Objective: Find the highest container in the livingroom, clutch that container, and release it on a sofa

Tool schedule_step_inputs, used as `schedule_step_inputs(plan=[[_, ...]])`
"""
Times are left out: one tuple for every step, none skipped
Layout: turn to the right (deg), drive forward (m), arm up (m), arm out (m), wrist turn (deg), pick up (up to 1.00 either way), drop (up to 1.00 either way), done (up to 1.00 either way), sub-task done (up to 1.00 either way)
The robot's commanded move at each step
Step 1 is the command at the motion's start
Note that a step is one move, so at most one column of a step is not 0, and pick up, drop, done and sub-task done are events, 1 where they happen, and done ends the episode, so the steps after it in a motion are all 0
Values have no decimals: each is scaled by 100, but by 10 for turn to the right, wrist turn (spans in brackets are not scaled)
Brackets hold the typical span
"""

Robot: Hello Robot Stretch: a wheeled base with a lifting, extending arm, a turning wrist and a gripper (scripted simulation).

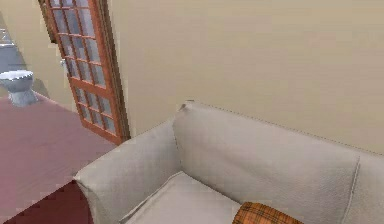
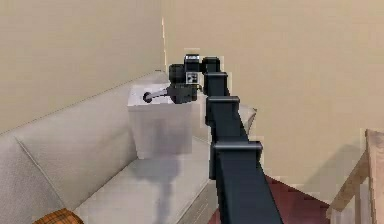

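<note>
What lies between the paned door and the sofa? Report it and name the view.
The stretch is bare: reddish floor and beige wall separate the paned door from the sofa. That shows in the forward view.

nothing here can be read, no word, number or label that i can make out. the nearest thing to a sign is a pair of small white squares [image 2: 191,60] with black marks, just right of the gripper [image 2: 152,96] at the far end of the arm [image 2: 232,150]. the marks are blocky patterns, not letters or digits.
</note>
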Motion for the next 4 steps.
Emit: schedule_step_inputs(plan=[[0,0,0,0,-450,0,0,0,0],[0,0,0,0,-210,0,0,0,0],[0,0,-28,0,0,0,0,0,0],[0,0,-32,0,0,0,0,0,0]])
